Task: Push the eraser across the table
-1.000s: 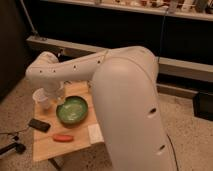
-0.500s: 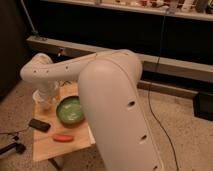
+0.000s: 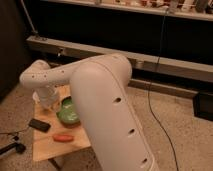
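The table [image 3: 52,147] with its light wooden top stands at the lower left. A flat black block [image 3: 39,125], which looks like the eraser, lies near the table's left edge. My big white arm [image 3: 105,105] fills the middle of the view and bends down over the far left part of the table. The gripper [image 3: 48,101] hangs there at the arm's end, shut, beside the green bowl [image 3: 67,112] and behind the eraser, apart from it. The arm hides the table's right side.
An orange-red stick-like thing [image 3: 63,137] lies in front of the bowl. A clear cup [image 3: 44,104] seems to stand under the wrist. A dark counter front and a metal ledge [image 3: 165,65] run behind. A cable [image 3: 152,107] trails on the speckled floor.
The arm has swung further over the table and nearer the camera. It now covers the table's right side and a pale item that lay there. The eraser has not moved.
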Motion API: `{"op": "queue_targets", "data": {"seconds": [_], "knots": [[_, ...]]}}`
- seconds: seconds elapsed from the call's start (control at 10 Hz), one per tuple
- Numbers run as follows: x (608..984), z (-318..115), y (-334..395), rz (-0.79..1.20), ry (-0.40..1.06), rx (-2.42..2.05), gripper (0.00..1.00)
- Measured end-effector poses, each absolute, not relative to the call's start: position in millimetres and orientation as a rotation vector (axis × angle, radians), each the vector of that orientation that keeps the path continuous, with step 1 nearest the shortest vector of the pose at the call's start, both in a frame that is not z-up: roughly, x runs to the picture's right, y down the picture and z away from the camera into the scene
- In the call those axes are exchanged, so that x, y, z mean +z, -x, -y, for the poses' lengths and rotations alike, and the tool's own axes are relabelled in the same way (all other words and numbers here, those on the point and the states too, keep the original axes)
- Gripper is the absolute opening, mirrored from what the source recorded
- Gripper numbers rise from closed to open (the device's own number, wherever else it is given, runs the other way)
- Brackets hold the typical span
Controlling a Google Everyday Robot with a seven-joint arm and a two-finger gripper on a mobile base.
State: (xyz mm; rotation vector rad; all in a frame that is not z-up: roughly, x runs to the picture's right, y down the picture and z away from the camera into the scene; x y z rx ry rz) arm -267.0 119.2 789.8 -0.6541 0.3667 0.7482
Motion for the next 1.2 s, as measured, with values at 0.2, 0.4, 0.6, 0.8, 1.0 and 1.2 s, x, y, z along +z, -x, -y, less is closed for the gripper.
{"op": "queue_targets", "data": {"seconds": [0.2,0.4,0.6,0.8,1.0,1.2], "knots": [[788.7,-121.4,264.0,-0.372,0.666,0.716,0.00],[782.9,-124.3,265.1,-0.368,0.675,0.680,0.00],[778.5,-128.2,269.1,-0.366,0.675,0.661,0.00],[778.8,-124.2,266.4,-0.373,0.664,0.693,0.00],[779.9,-121.3,263.8,-0.371,0.666,0.722,0.00],[782.3,-126.0,270.1,-0.365,0.682,0.725,0.00]]}}
